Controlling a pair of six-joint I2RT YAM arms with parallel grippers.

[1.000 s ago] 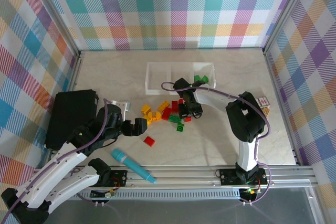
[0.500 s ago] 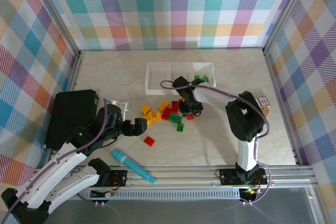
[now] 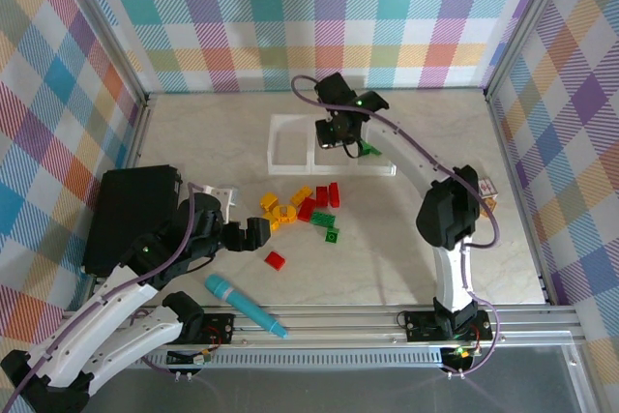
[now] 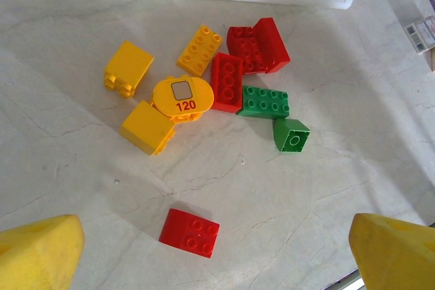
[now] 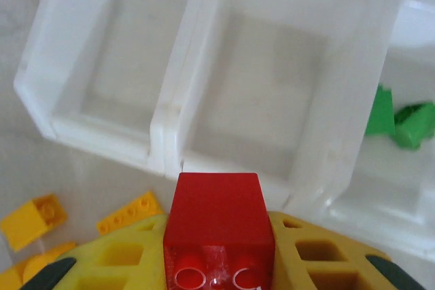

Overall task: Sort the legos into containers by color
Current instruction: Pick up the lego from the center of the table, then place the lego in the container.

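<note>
**Right gripper.** The right gripper was clenched on a red brick, which sat between its yellow fingers with the studs facing the wrist camera. In the overhead view the right gripper hung over the white tray, roughly at the middle compartment, with the arm stretched far out from its base. In the right wrist view the held brick lay in line with the near wall of the middle compartment of the tray. Green bricks lay in the right-hand compartment.

**Left gripper.** The left gripper was spread wide and grasped nothing. Its two yellow fingers stood at the lower corners of the left wrist view, above bare table.

**Loose bricks.** A single red brick lay on the table between the left fingers and the main pile, apart from both. The pile lay between that brick and the tray:

- three yellow bricks and a round yellow piece marked "120", on the left side;
- three red bricks in the middle, one of the two farther ones resting against the other;
- two green bricks on the right, one flat and one small cube just beside it.

**Other items.** A teal marker lay near the left arm's base. A black box stood at the left edge of the table.
</note>
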